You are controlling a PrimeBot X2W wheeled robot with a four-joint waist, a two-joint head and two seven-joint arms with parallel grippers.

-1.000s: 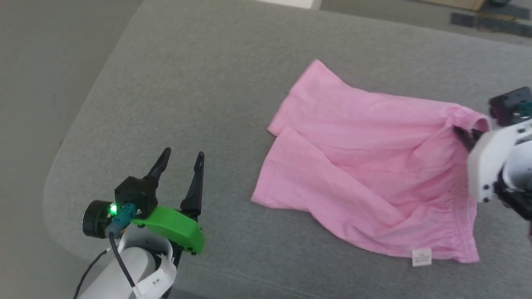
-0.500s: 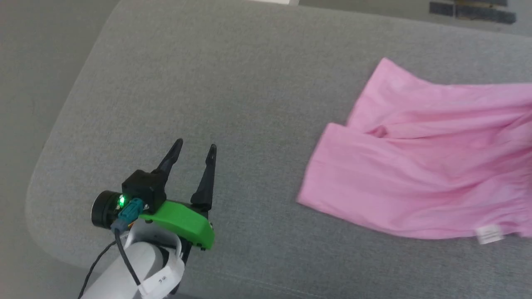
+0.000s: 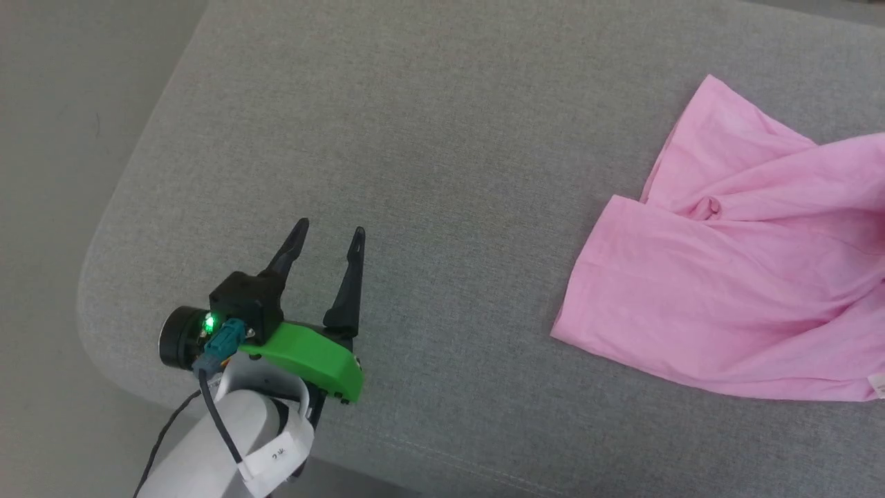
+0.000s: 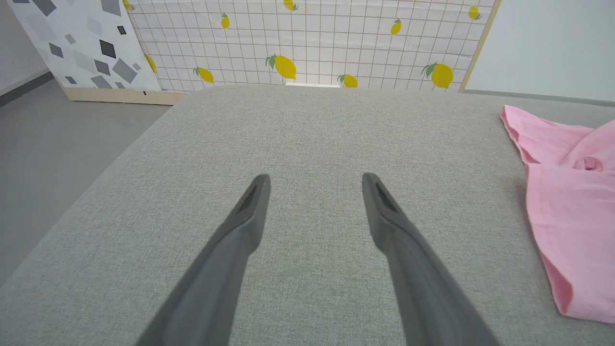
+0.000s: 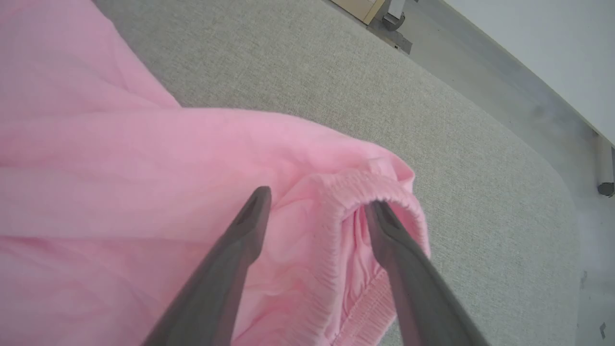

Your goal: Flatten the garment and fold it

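The light pink shorts (image 3: 726,290) lie rumpled on the grey cushion (image 3: 442,138), running off the right edge of the head view, with the white tag (image 3: 879,384) at their lower corner. My left gripper (image 3: 329,229) hovers open over bare cushion, well left of the leg hems. The left wrist view has its gripper (image 4: 314,180) empty and the shorts (image 4: 567,211) off to the right. In the right wrist view my right gripper (image 5: 317,197) is open, its fingers straddling the raised gathered waistband (image 5: 353,192); its right finger sits inside the waist opening.
The cushion's rounded corner (image 3: 104,290) and left edge drop to grey floor (image 3: 62,138). A lemon-print grid panel (image 4: 307,43) stands beyond the far edge. Wide bare cushion lies between my left gripper and the shorts.
My right gripper has pulled the shorts right, so they now sit at the right edge of the head view and my right arm has left that view. The shorts' top has bunched near the crotch.
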